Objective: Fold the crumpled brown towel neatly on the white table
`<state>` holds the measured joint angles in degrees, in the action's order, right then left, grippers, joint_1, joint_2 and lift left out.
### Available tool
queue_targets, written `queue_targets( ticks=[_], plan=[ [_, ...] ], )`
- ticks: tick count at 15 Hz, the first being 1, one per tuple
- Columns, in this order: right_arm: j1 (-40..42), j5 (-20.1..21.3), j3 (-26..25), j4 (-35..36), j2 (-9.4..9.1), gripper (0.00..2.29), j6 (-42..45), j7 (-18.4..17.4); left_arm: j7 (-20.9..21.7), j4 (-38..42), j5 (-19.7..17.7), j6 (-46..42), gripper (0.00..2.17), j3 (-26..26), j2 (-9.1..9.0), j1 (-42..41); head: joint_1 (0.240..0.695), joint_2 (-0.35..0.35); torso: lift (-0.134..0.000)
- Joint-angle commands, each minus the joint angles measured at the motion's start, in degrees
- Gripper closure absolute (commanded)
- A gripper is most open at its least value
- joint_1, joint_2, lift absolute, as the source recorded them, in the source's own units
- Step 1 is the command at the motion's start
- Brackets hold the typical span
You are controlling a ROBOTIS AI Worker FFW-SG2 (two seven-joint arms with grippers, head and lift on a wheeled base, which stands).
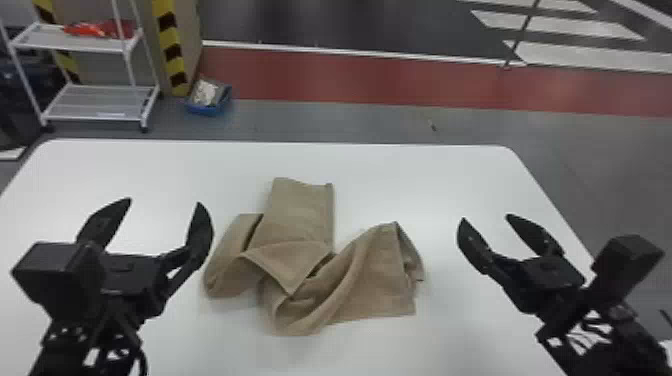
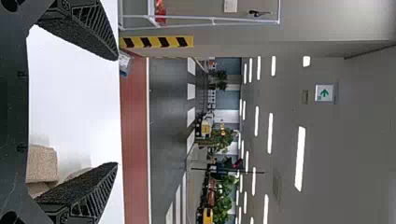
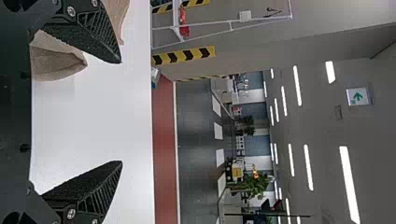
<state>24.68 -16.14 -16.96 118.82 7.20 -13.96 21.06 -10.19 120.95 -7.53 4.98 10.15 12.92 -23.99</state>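
Note:
The brown towel (image 1: 300, 215) lies crumpled mid-table on the white table (image 1: 150, 160), with one flat flap toward the far edge and twisted folds nearer and to the right. To its left, my left gripper (image 1: 165, 202) stands open and holds nothing; the left wrist view has the left gripper (image 2: 116, 112) with fingers wide apart and part of the towel (image 2: 42, 164) near one finger. Right of the towel is my right gripper (image 1: 485, 219), also open. In the right wrist view, the right gripper (image 3: 121, 112) has bare table between its fingers and a towel corner (image 3: 56, 65) beside one.
Beyond the table's far edge stand a white shelf rack (image 1: 100, 102) with red items on it and a blue bin (image 1: 209, 107) on the floor. A yellow-and-black striped post (image 1: 172, 50) rises beside the rack.

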Motion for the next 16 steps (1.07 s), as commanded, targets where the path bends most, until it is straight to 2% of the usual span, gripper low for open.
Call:
queue_targets(
  ticks=[1,3,6,9,12,14,16],
  plan=[
    [0.02,0.32,0.00,0.00,0.00,0.15,-0.94,0.38,-0.27,-0.18,-0.03,-0.10,0.08,-0.04,0.00,0.00,0.695,-0.156,-0.124],
    [0.02,0.58,0.26,0.00,0.00,0.19,-3.05,1.44,-0.35,-0.80,-0.03,-0.10,0.08,-0.13,0.00,0.08,0.695,-0.154,-0.124],
    [0.11,0.58,0.35,0.00,0.00,0.19,-6.57,5.39,-0.44,-1.59,-0.03,-0.27,0.08,-0.04,0.00,0.26,0.695,-0.137,-0.124],
    [0.99,1.20,0.35,0.00,0.00,0.22,-7.97,7.59,-0.44,-1.85,-0.12,-0.27,0.08,0.22,0.09,0.61,0.695,-0.121,-0.124],
    [2.48,0.94,-0.44,0.62,0.00,0.22,-10.08,12.78,0.09,-2.38,-1.52,-0.45,0.08,0.48,0.09,1.05,0.695,-0.113,-0.124],
    [3.10,2.08,-0.71,0.88,0.00,0.22,-10.08,15.50,0.26,-2.29,-1.52,-1.15,0.08,0.66,0.00,1.05,0.695,-0.107,-0.124],
    [3.27,4.98,-0.27,0.97,0.00,0.35,-11.49,19.02,0.26,-2.47,-1.52,-1.15,0.08,0.75,0.00,1.05,0.695,-0.104,-0.124]
  ],
)
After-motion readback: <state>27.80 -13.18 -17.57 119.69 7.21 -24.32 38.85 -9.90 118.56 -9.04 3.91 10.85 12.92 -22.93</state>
